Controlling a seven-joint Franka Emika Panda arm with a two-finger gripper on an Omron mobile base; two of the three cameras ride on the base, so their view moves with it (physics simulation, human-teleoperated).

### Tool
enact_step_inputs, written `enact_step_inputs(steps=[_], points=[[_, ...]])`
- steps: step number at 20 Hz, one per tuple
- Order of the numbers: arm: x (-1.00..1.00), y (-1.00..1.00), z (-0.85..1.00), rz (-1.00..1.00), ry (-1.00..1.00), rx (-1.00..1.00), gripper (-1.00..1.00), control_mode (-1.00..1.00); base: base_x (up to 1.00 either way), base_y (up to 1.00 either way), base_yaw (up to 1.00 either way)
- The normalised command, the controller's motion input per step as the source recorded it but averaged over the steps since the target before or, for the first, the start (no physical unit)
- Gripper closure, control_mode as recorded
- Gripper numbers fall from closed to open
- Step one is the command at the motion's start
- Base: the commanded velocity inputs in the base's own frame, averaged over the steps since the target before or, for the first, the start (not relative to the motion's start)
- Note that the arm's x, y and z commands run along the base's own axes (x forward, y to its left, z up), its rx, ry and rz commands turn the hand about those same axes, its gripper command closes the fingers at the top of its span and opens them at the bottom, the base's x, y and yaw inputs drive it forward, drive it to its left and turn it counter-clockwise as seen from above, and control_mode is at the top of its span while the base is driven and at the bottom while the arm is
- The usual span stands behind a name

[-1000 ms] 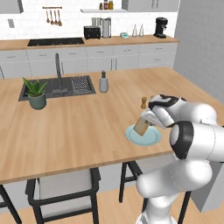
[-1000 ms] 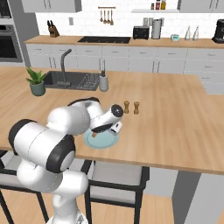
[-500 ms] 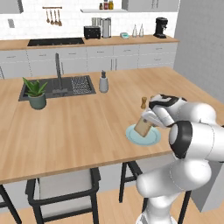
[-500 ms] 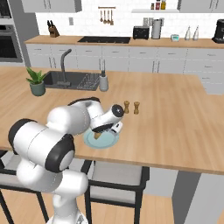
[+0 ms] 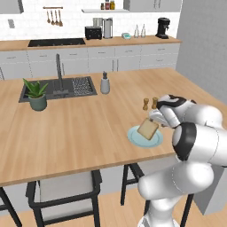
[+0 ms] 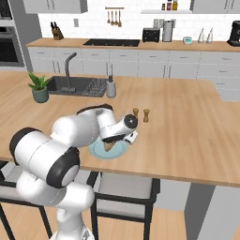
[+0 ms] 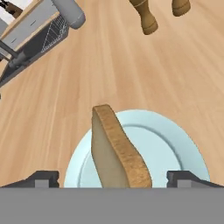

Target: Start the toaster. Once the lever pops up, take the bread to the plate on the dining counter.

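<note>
Jaws of your gripper (image 7: 113, 177) have just sprung wide, so bread (image 7: 117, 151) stands btwn them, tilted over plate (image 7: 175, 148) (delivery looks basically done, imo).

Dining counter (image 5: 80, 128) carries plate (image 5: 134, 138), potted plant (image 5: 36, 94), two shakers (image 5: 149, 103)

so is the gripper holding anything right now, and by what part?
Nothing is held. The gripper is open, its fingertips wide apart on either side of the bread, which stands tilted over the plate.
</note>
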Motion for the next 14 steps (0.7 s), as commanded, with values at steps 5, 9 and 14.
enact_step_inputs(steps=[5, 9, 14], points=[[-0.01, -0.24, 0.29, -0.13, -0.04, -0.02, -1.00, -1.00, 0.00, 0.00, 0.00], [-0.06, -0.11, 0.40, -0.09, -0.03, -0.03, -1.00, -1.00, 0.00, 0.00, 0.00], [-0.55, 0.51, 0.22, -0.15, -0.05, -0.16, -1.00, -1.00, 0.00, 0.00, 0.00]])
